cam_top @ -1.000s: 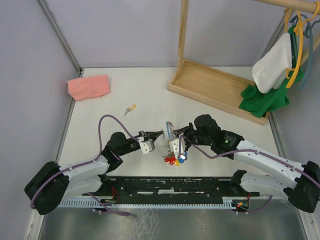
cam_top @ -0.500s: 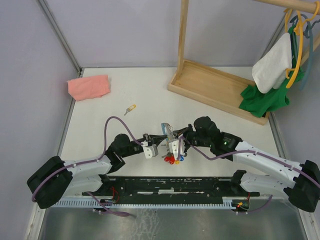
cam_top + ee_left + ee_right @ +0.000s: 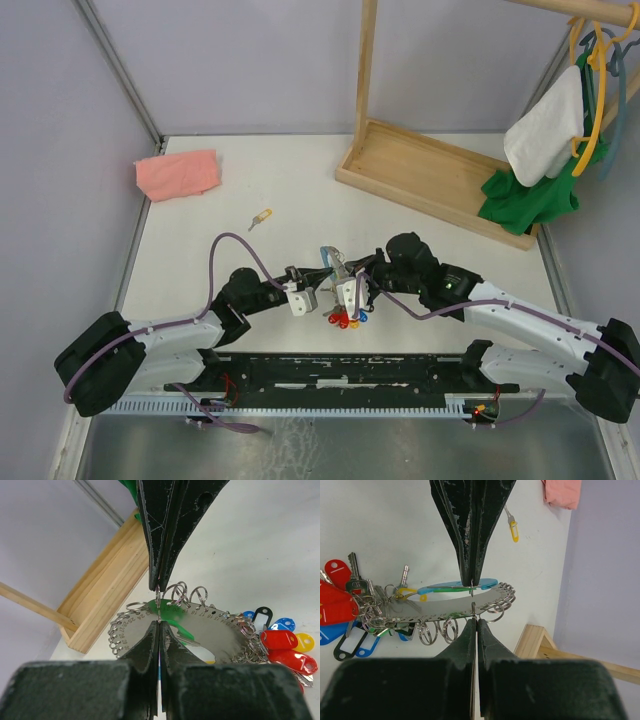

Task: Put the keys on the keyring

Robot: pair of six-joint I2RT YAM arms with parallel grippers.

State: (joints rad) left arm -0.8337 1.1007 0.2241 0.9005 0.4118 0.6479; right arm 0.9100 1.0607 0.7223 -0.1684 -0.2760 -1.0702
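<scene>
From above, we see that the left claw (image 3: 322,276) has slid in toward the keyring (image 3: 346,320). A second ago it sat a bit off to the keyring's left, and now its tips touch the ring from that side. The right claw (image 3: 345,276) stays shut on the keyring from the right. The yellow key (image 3: 261,216) lies on the table (image 3: 175,245), well apart, to the far left of the keyring.

In the left wrist view, the left claw is pinched shut, tip to tip with the right claw. A thin loop of the keyring stands between them. The green key (image 3: 167,611) peeks out just behind the keyring's grey curved piece (image 3: 200,625). We cannot tell if it is on the ring yet.

In the right wrist view, we see the same meeting of tips, with the keyring's blue tag (image 3: 457,586) just behind. We think the threading is only starting, and the yellow key has not been picked up yet.
</scene>
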